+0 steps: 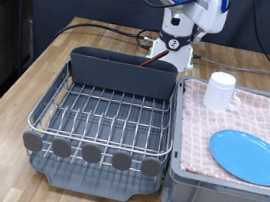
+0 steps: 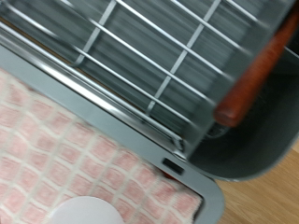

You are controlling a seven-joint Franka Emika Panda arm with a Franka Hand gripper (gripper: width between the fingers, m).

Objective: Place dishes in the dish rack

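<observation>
The dark grey dish rack [image 1: 102, 117] with its silver wire grid stands on the exterior view's left; its grid [image 2: 159, 56] fills much of the wrist view. The light-blue plate [image 1: 247, 156] and the white mug [image 1: 220, 90] sit on the pink checked cloth. The upturned mug's flat bottom shows in the wrist view. My gripper [image 1: 193, 10] is high at the exterior view's top, above the rack's far corner. The reddish-brown wooden spoon [image 2: 257, 75] stands blurred and close to the wrist camera at that corner, in the cutlery box. The fingers themselves are out of the wrist view.
The grey crate [image 1: 226, 185] lined with pink checked cloth [image 2: 84, 140] stands right beside the rack on the exterior view's right. The tall grey cutlery box [image 1: 124, 71] runs along the rack's far side. The robot's base [image 1: 173, 46] and cables lie behind it on the wooden table [image 1: 39, 67].
</observation>
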